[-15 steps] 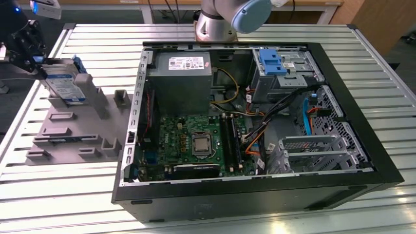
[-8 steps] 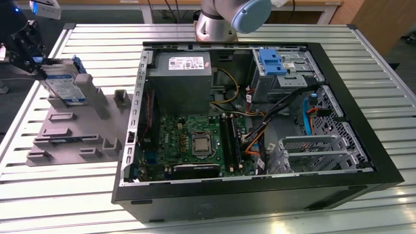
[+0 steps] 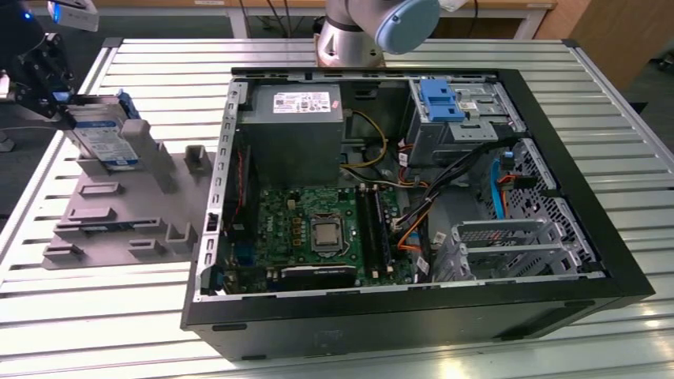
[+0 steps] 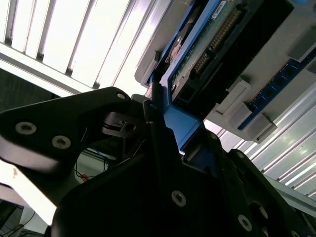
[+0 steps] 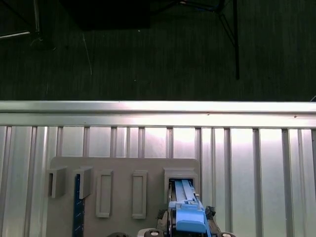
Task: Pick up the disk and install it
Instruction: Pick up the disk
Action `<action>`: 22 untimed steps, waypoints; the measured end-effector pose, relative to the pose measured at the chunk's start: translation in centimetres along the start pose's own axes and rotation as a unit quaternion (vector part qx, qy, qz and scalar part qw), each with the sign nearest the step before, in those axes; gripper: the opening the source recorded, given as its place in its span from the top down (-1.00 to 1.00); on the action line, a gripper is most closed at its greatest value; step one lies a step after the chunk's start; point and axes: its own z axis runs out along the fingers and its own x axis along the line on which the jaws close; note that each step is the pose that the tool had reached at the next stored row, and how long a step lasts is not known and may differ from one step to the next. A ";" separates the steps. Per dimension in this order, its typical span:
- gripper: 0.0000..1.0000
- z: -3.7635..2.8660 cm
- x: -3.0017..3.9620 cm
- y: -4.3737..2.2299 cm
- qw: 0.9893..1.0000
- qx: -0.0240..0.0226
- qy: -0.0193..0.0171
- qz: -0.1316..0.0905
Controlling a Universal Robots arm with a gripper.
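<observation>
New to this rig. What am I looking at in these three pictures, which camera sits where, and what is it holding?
This is one robot arm with a gripper. The exterior view comes from a camera off the arm, looking over a slatted metal table. On the table lie an open computer case and, at the exterior view's left, a grey slotted holder. The two wrist views come from cameras riding on the arm.

The disk, a drive clipped in a blue bracket, stands upright in one holder slot. In the second wrist view the gripper looks closed on the bracket's blue edge. Judging by the first wrist view, the disk is not yet lifted out.
</observation>
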 end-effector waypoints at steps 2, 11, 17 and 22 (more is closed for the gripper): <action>0.25 0.00 0.00 0.00 1.000 0.000 0.000 0.000; 0.11 -0.15 -0.01 0.00 1.000 0.000 0.000 0.000; 0.11 -0.15 -0.02 0.03 1.000 0.010 0.003 0.000; 0.11 -0.12 -0.03 0.06 1.000 0.012 0.003 0.000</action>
